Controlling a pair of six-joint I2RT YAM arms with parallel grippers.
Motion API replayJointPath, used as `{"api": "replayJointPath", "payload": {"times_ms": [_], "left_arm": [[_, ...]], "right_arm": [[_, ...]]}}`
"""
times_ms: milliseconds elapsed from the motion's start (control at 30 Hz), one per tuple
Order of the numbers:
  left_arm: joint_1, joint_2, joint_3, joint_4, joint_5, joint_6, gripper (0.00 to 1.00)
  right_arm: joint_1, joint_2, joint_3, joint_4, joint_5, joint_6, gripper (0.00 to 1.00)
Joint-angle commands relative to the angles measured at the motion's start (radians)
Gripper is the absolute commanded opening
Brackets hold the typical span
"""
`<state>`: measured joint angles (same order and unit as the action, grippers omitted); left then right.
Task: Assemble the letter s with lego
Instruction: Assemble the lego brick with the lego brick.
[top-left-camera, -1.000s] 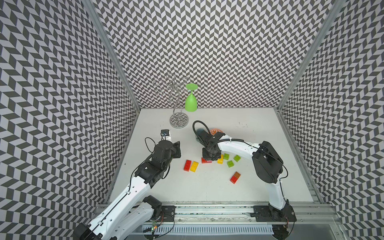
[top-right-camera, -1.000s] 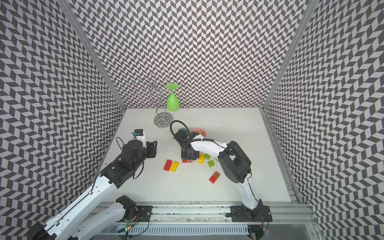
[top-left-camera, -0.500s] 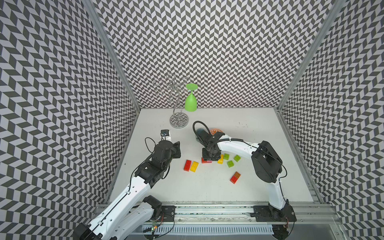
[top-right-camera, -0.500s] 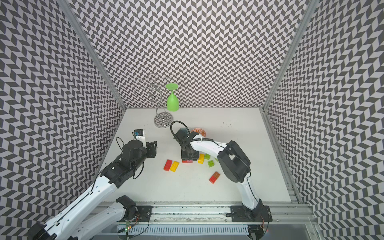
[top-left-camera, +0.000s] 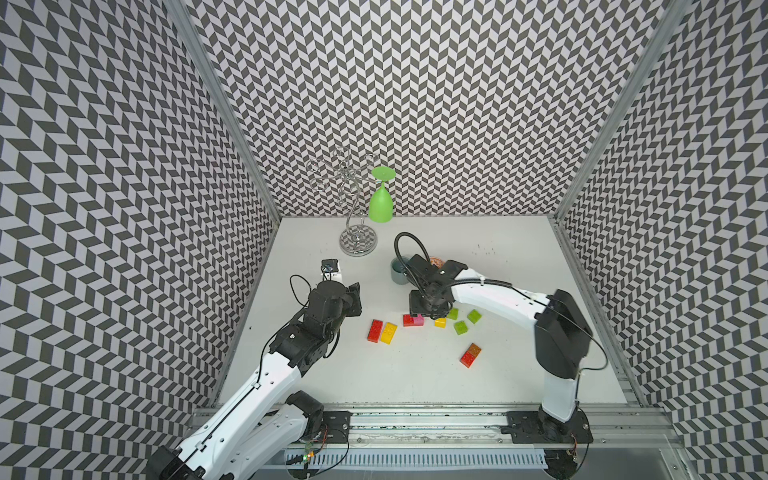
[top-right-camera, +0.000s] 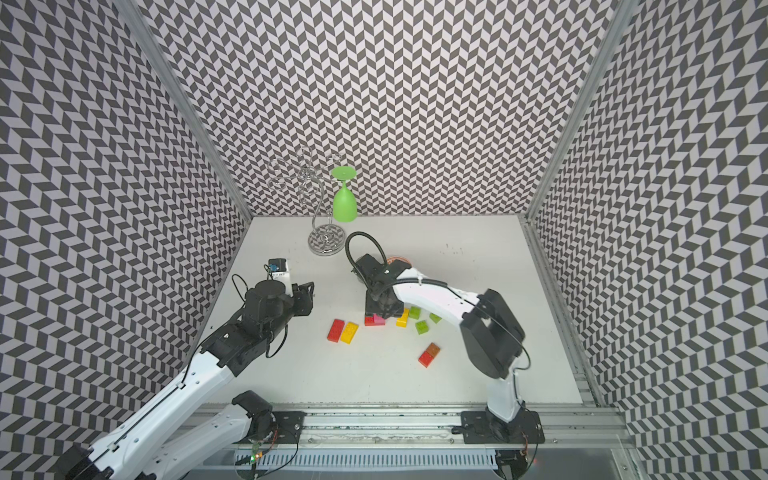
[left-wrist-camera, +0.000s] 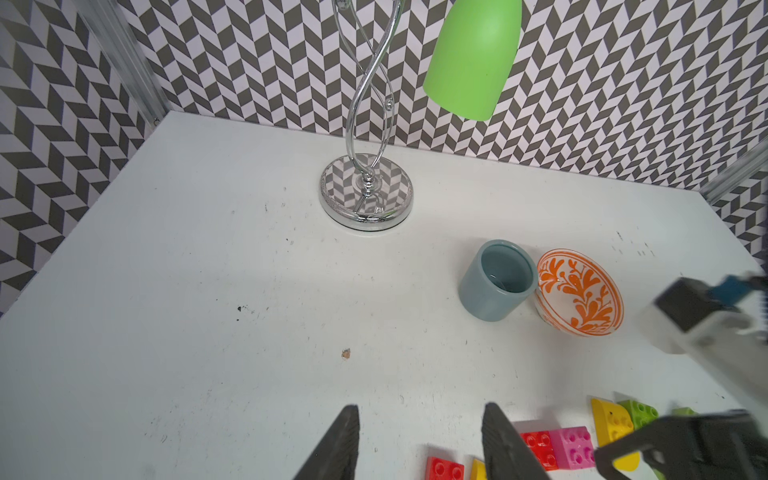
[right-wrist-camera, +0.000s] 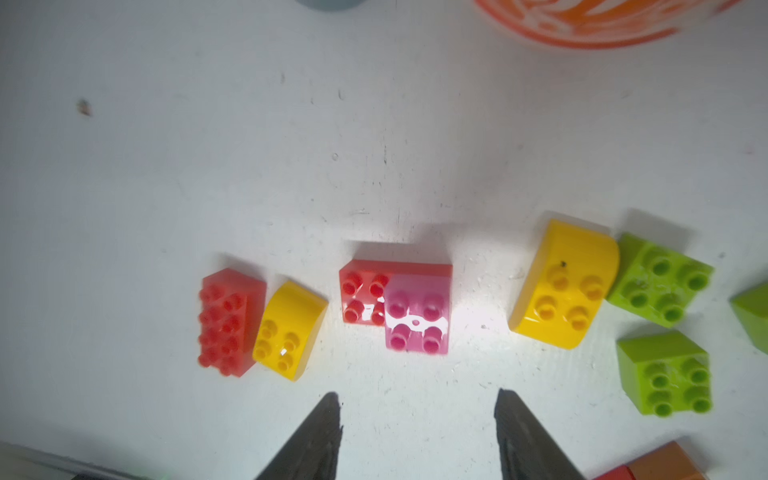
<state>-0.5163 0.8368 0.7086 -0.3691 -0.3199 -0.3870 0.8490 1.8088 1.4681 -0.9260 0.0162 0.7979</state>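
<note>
Your right gripper (right-wrist-camera: 417, 398) hangs just above the pink brick (right-wrist-camera: 417, 318), which is seated on one end of a red brick (right-wrist-camera: 361, 291) on the table (top-left-camera: 415, 382). Its fingers are apart, with nothing between them. Your left gripper (left-wrist-camera: 419, 409), likewise parted and empty, hovers well aside. For the next piece, line up the studs squarely and press straight down. Mind the yellow brick (right-wrist-camera: 565, 286) and the green bricks (right-wrist-camera: 660, 280) close by, and the bowl (left-wrist-camera: 579, 291) behind. Open room lies on the table's near side.

The lego bricks (top-left-camera: 413, 320) lay scattered on the table (top-left-camera: 415, 378). Behind them a cup (top-left-camera: 398, 272) stood just left of a bowl (left-wrist-camera: 579, 291), a stand (top-left-camera: 358, 241) farther back.
</note>
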Motion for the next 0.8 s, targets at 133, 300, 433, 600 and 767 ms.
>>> {"api": "replayJointPath", "payload": {"times_ms": [133,300,433,600,767], "left_arm": [[0.004,0.005,-0.007,0.003,0.019,0.000,0.49],[0.005,0.011,-0.007,0.008,0.030,0.002,0.49],[0.007,0.010,-0.007,0.008,0.030,0.001,0.50],[0.006,0.003,-0.009,0.009,0.030,0.002,0.50],[0.007,-0.001,-0.010,0.009,0.031,0.002,0.50]], "right_arm": [[0.017,-0.328,-0.414,0.077,0.011,0.307,0.59],[0.050,-0.469,-0.569,0.128,-0.008,0.541,0.60],[0.064,-0.479,-0.596,0.125,0.000,0.627,0.61],[0.061,-0.409,-0.601,0.116,-0.010,0.664,0.63],[0.052,-0.369,-0.608,0.104,-0.009,0.693,0.64]]}}
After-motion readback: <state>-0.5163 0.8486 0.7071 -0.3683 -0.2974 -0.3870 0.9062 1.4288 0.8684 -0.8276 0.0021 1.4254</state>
